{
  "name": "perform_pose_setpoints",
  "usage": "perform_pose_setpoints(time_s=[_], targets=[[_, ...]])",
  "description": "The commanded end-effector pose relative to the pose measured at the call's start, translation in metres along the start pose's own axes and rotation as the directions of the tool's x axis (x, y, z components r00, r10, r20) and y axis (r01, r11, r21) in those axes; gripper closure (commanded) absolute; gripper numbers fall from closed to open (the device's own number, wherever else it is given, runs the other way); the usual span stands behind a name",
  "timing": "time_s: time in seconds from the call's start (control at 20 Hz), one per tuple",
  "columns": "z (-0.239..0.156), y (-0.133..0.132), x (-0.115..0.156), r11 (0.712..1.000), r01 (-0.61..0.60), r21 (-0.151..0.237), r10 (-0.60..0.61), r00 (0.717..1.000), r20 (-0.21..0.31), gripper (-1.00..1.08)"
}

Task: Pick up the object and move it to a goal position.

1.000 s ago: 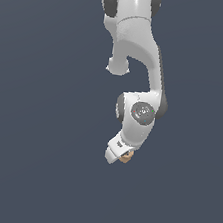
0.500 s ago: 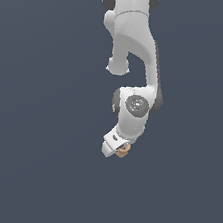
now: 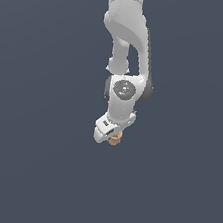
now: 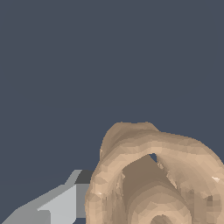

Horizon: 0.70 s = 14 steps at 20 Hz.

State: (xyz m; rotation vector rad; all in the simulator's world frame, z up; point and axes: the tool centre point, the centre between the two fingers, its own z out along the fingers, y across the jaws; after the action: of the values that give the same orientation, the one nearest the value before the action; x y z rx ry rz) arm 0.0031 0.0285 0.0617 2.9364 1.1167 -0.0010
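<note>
Looking at the exterior view, you see one white robot arm (image 3: 127,45) reaching down from the top of a plain, dark grey-blue scene. At its lower end sits the gripper (image 3: 111,135), and a small tan-beige object (image 3: 115,139) peeks out just beneath it, touching the white fingertip parts. No surface, shadow or goal marker shows anywhere, so you cannot tell how high the object hangs or where the goal lies.

The wrist view fills much of its frame with the same object (image 4: 153,179), very close to the camera: lumpy, rounded, with a ring-like hollow facing the lens. One pale grey finger (image 4: 59,203) sits right against its side. The other finger is hidden behind the object.

Judging from this, the fingers appear closed onto the object with only its width between them, and the object seems held clear of any support. So the pick-up part looks done. What remains is carrying it to the goal position, and since no goal is visible, you cannot judge how much travel is left.
</note>
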Motion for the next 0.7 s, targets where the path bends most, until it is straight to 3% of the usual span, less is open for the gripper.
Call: perform_pose_setpoints(time_s=[0.0,0.65], targets=[[-0.003,0.0,-0.02,1.0,-0.001,-0.001,0.001,1.0,0.0,1.08],[-0.019,0.0,-0.112,1.0,-0.001,-0.001,0.001,1.0,0.0,1.08]])
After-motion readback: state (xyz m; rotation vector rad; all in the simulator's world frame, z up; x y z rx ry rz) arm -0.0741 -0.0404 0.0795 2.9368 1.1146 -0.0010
